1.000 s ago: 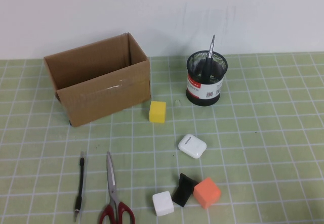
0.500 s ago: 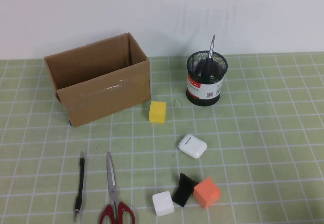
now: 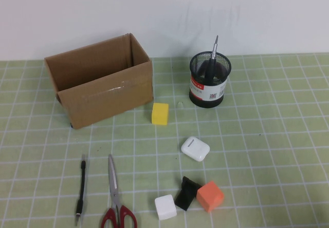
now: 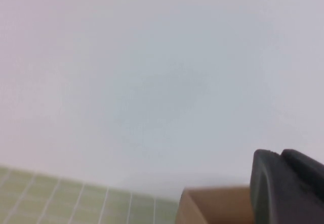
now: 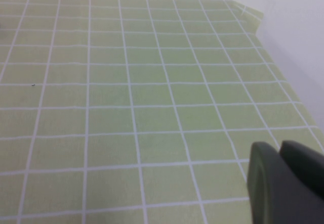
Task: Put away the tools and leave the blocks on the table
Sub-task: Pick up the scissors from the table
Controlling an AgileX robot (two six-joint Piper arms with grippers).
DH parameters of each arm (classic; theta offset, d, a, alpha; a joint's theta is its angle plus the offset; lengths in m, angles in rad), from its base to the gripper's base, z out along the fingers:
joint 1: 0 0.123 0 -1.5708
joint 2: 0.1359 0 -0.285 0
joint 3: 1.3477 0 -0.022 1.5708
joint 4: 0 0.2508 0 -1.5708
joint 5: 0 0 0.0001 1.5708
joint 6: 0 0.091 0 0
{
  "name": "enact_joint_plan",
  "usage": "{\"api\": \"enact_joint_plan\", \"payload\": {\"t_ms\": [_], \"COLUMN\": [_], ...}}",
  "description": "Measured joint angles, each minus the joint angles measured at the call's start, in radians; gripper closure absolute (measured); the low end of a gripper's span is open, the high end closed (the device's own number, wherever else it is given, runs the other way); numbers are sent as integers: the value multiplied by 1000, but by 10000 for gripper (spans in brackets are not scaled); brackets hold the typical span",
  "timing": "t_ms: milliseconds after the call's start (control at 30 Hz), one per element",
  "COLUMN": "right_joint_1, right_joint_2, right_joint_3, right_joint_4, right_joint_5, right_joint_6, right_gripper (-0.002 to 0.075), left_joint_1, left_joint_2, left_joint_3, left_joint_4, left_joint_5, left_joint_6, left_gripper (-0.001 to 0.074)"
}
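The table [image 3: 277, 135] is covered by a pale green mat ruled in white squares. At the back left sits an open cardboard box [image 3: 100, 86], with a black mesh cup [image 3: 208, 86] further right. A yellow cube [image 3: 160, 114] lies just in front of the box, a white case [image 3: 195, 148] nearer the middle. Along the front: a thin black rod [image 3: 81, 192], scissors [image 3: 115, 197], a white cube [image 3: 165, 207], a black block [image 3: 186, 193] and an orange cube [image 3: 210, 196]

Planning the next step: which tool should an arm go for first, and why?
Probably the left gripper, shut and away from the table, should open and descend on the scissors. They and the black rod lie loose on the left; the screwdriver already stands in the mesh cup. The right gripper is shut over bare mat.
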Motion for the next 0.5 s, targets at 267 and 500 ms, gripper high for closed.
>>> {"api": "enact_joint_plan", "payload": {"t_ms": [267,500], "right_joint_1": [0,0], "right_joint_2": [0,0], "right_joint_3": [0,0], "right_joint_4": [0,0], "right_joint_5": [0,0], "right_joint_6": [0,0], "right_gripper": [734,734], "left_joint_1": [0,0], "left_joint_2": [147,424], "left_joint_3": [-101,-309], "left_joint_4": [-9,-63], "left_joint_5": [298,649], "left_joint_6": [-1,32], "left_gripper": [739,739]}}
